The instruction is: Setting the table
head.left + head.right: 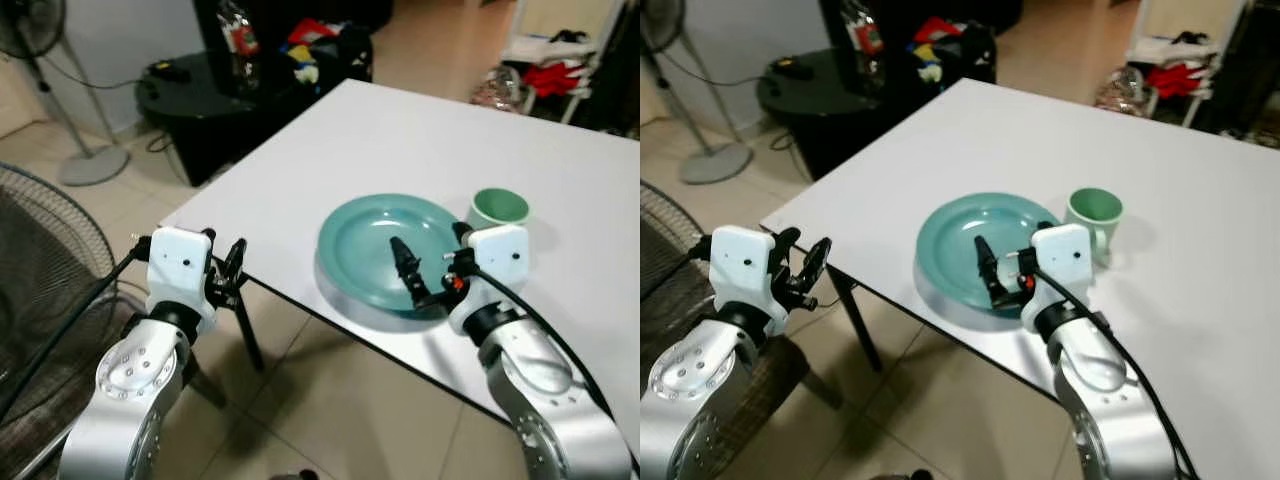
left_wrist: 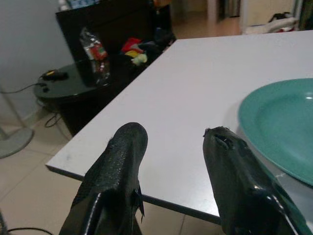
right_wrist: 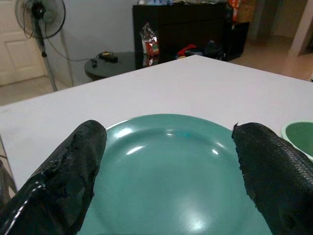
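Your right gripper (image 3: 166, 161), fingers spread, hovers over the round teal ceramic plate (image 1: 370, 240); pale green cup (image 1: 498, 208) at its 2 o'clock. Left gripper (image 2: 173, 171), also spread, sits off the white table's (image 1: 400, 130) corner.

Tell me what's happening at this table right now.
The robot is setting a white table. Its right gripper hovers open over the near side of a teal plate, holding nothing. A pale green cup stands just beyond the plate, on the robot's right. The left gripper is open too, held off the table's near corner, above the floor.
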Tool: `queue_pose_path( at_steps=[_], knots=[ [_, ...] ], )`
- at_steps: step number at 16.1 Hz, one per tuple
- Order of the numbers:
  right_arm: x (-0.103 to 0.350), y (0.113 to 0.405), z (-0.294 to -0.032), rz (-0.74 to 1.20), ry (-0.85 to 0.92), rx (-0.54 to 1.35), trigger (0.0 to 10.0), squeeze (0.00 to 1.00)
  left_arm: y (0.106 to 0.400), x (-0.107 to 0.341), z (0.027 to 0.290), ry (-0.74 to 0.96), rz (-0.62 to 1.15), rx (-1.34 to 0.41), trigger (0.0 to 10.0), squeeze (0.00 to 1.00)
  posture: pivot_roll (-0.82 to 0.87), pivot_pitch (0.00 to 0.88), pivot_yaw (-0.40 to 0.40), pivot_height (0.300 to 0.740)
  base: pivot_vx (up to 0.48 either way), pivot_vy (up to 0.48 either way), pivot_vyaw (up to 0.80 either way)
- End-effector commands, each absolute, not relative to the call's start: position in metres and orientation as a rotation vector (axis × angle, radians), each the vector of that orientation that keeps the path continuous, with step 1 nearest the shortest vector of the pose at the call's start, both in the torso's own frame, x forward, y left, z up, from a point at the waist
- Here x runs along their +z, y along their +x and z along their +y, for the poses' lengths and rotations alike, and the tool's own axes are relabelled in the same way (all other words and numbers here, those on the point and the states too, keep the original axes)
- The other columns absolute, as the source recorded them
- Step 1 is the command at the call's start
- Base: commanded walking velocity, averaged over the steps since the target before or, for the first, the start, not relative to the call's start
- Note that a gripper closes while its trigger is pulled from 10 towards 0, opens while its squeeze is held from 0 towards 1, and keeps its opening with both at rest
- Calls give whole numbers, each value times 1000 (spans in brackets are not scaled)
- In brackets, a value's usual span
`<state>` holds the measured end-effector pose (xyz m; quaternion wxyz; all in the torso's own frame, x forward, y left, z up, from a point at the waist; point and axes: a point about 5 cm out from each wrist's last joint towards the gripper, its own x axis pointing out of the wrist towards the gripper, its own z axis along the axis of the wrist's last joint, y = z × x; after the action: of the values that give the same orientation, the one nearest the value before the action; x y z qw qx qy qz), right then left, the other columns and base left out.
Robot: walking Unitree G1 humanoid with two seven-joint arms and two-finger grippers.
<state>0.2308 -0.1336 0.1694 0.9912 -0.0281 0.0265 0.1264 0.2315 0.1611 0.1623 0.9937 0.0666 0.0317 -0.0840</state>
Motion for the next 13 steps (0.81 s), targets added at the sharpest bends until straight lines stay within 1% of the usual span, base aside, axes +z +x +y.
queue_pose_path(
  at_steps=[1, 3, 5, 6, 7, 8, 9, 13],
  knots=[
    [172, 232, -130, 42, -39, 267, 10000, 1000, 233, 167, 166, 151, 50, -133, 10000, 0, -44, 0, 79, 740, 0, 0, 800],
    [172, 230, -129, 34, -29, 288, 10000, 1000, 231, 170, 163, 148, 41, -144, 10000, 0, -35, 0, 63, 740, 0, 0, 800],
    [175, 230, -126, 19, -26, 315, 10000, 1000, 236, 174, 166, 96, 30, -99, 10000, 0, -35, 0, 70, 740, 0, 0, 800],
    [176, 230, -126, 18, -25, 317, 10000, 1000, 236, 175, 164, 94, 28, -117, 10000, 0, -33, 0, 66, 740, 0, 0, 800],
    [175, 230, -126, 21, -23, 318, 10000, 1000, 236, 177, 162, 117, 16, -132, 10000, 0, -32, 0, 61, 740, 0, 0, 800],
    [174, 231, -125, 25, -25, 327, 10000, 1000, 235, 175, 169, 130, 19, -79, 10000, 0, -35, 0, 64, 740, 0, 0, 800],
    [174, 231, -125, 27, -27, 327, 10000, 1000, 236, 174, 170, 134, 25, -71, 10000, 0, -37, 0, 73, 740, 0, 0, 800],
    [167, 233, -131, 66, -10, 282, 10000, 1000, 235, 176, 169, 172, 26, -91, 10000, 0, -29, 0, 70, 740, 0, 0, 800]
  ],
)
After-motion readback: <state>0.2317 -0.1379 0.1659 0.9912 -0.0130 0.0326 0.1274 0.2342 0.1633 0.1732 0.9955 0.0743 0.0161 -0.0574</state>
